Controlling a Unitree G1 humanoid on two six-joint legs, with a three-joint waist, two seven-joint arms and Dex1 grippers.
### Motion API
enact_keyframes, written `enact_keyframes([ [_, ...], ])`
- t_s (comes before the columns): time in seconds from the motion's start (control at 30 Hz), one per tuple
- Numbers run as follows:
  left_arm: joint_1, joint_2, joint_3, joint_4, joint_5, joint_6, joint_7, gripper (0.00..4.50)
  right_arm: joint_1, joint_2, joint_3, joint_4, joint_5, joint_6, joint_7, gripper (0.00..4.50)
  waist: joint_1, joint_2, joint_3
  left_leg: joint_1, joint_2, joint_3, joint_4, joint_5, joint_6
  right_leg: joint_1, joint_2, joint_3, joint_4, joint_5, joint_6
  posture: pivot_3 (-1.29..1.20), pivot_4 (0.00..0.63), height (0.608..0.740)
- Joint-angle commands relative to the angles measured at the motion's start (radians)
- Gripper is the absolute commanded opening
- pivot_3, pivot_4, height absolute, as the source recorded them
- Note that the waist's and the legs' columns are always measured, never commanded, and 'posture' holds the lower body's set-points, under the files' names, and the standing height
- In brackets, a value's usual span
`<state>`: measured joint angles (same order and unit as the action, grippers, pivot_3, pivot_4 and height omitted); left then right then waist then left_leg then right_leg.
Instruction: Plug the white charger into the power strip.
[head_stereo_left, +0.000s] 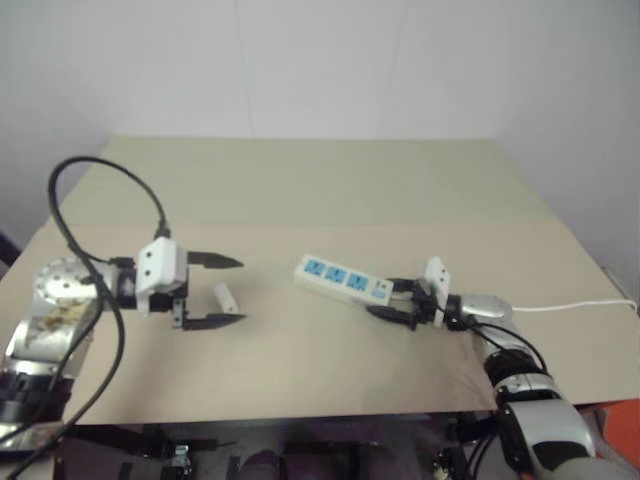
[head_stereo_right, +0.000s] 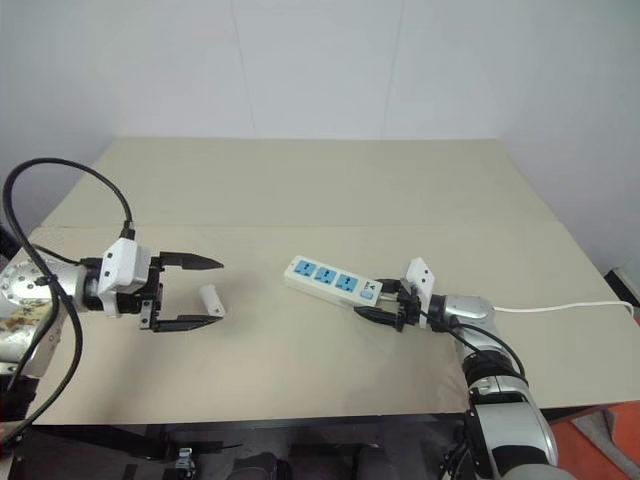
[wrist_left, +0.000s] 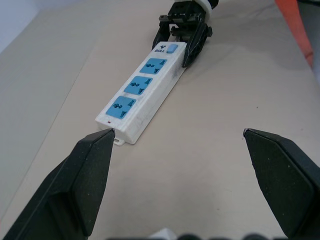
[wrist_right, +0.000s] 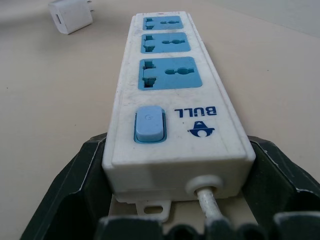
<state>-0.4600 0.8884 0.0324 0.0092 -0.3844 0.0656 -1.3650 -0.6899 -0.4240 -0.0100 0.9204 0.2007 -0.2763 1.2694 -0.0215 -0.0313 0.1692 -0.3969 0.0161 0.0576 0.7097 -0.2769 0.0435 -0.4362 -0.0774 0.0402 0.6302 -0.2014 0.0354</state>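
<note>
Meanwhile, left gripper (head_stereo_left: 228, 291) spread above white charger (head_stereo_left: 226, 297) (untouched); right gripper (head_stereo_left: 398, 303) pinching power strip (head_stereo_left: 343, 279).

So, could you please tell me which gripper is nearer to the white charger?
Left. The left gripper has its open fingers above the white charger without touching it. The right gripper is well off, at the power strip's switch end.

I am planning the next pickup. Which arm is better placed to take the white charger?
The left. Its open pincer already has the white charger lying below its fingers on the table, while the right pincer sits around the switch end of the power strip.
</note>
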Motion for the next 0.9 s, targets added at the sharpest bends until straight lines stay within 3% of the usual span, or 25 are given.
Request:
enact_keyframes([
  [0.03, -0.099, -0.011, -0.068, 0.037, 0.07, -0.044, -0.028, 4.5, -0.006, -0.018, -0.008, -0.027, 0.003, -0.034, 0.028, 3.42, 0.001, 0.0, 0.0, 0.0, 0.0, 0.001, 0.0, 0.0, 0.0, 0.0, 0.0, 0.0, 0.0, 0.0, 0.0, 0.0, 0.15, 0.74],
  [0.23, -0.472, -0.05, -0.333, 0.259, 0.312, -0.219, -0.222, 4.5, 0.039, -0.045, -0.001, -0.111, 0.023, -0.013, 0.108, 3.42, 0.009, 0.0, 0.0, -0.002, -0.001, 0.005, 0.0, 0.0, 0.0, 0.0, 0.001, -0.002, -0.002, 0.0, 0.0, 0.0, 0.15, 0.74],
  [0.53, -0.862, 0.032, -0.931, 0.406, 0.209, -0.468, -0.249, 4.5, 0.081, -0.056, 0.013, -0.156, 0.006, 0.01, 0.113, 3.42, -0.005, 0.0, 0.0, -0.002, -0.001, 0.003, 0.0, 0.0, 0.0, -0.001, 0.001, 0.002, 0.0, 0.0, 0.001, 0.0, 0.15, 0.74],
  [0.73, -0.93, 0.059, -1.127, 0.358, 0.271, -0.56, -0.249, 4.5, 0.101, -0.062, 0.02, -0.178, -0.004, 0.028, 0.098, 3.42, -0.002, 0.0, 0.0, -0.002, -0.001, 0.001, 0.0, 0.0, 0.0, -0.001, 0.001, 0.002, 0.0, -0.001, 0.001, 0.0, 0.15, 0.74],
  [0.9, -0.924, 0.077, -1.177, 0.31, 0.317, -0.583, -0.249, 4.5, 0.111, -0.064, 0.025, -0.192, -0.01, 0.038, 0.095, 3.42, 0.002, 0.0, 0.0, -0.002, -0.001, 0.001, 0.001, 0.0, 0.0, -0.002, 0.001, 0.002, -0.001, -0.001, 0.001, 0.0, 0.15, 0.74],
])
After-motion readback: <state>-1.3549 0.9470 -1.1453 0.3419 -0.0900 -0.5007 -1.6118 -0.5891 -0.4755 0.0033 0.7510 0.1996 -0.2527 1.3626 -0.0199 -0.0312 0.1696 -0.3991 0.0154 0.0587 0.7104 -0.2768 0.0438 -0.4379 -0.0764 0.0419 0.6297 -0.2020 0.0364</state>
